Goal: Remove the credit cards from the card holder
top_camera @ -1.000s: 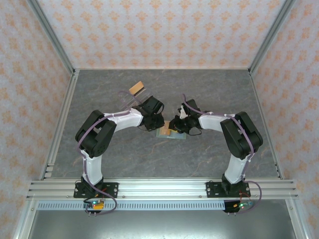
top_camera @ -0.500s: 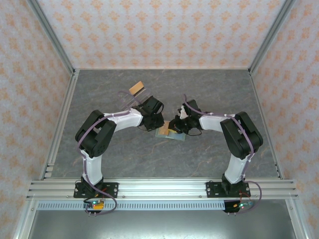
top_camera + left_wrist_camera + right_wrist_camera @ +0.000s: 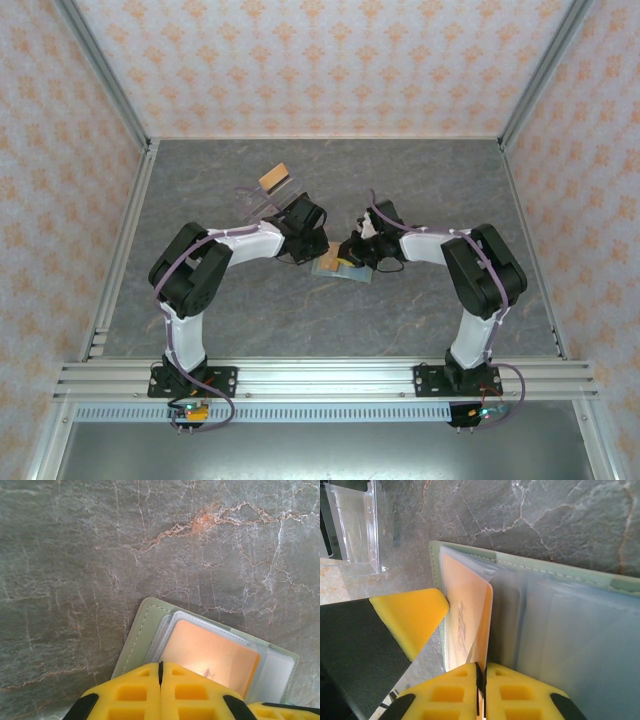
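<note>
The sage-green card holder [image 3: 350, 273] lies open on the table between both arms. In the left wrist view its green cover [image 3: 136, 641] frames clear sleeves with an orange credit card [image 3: 210, 652] inside. My left gripper [image 3: 160, 664] is shut, its tips resting on the near edge of the holder. In the right wrist view the same orange card [image 3: 467, 615] stands edge-on, half out of its sleeve, with my right gripper [image 3: 481, 666] closing on its edge. The left gripper's yellow finger [image 3: 412, 617] touches the holder's left side. From above, the left gripper [image 3: 318, 252] and right gripper [image 3: 352, 250] almost meet.
A clear plastic tray [image 3: 262, 196] with a tan piece [image 3: 273, 177] stands behind the left arm; its wall [image 3: 355, 525] shows in the right wrist view. Grey marble tabletop [image 3: 420, 180] spreads around, bounded by metal rails and patterned walls.
The right gripper's jaws are closing onto the orange card. The left gripper has closed fully and its arm has shifted slightly left. The holder stays in place.
</note>
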Controlling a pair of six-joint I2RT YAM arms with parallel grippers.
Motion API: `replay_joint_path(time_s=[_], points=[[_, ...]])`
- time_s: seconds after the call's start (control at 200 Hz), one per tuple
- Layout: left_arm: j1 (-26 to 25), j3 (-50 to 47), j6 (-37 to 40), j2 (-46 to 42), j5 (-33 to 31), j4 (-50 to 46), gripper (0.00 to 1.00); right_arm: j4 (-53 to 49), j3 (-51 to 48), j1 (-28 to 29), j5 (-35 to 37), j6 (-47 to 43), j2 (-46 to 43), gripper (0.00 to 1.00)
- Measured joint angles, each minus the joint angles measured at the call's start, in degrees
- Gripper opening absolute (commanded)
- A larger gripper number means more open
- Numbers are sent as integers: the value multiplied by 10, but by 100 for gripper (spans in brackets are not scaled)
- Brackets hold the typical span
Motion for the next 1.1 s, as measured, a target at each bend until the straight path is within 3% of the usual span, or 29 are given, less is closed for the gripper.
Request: replay_joint_path(time_s=[0.14, 0.25, 1.101], points=[[0, 1, 5, 0, -2, -2, 21, 1, -1, -2, -2, 0, 0, 1], [0, 8, 6, 0, 4, -4, 26, -2, -1, -3, -1, -5, 0, 0], [9, -8, 25, 4, 59, 31, 21, -97, -4, -33, 31, -47, -63, 0]])
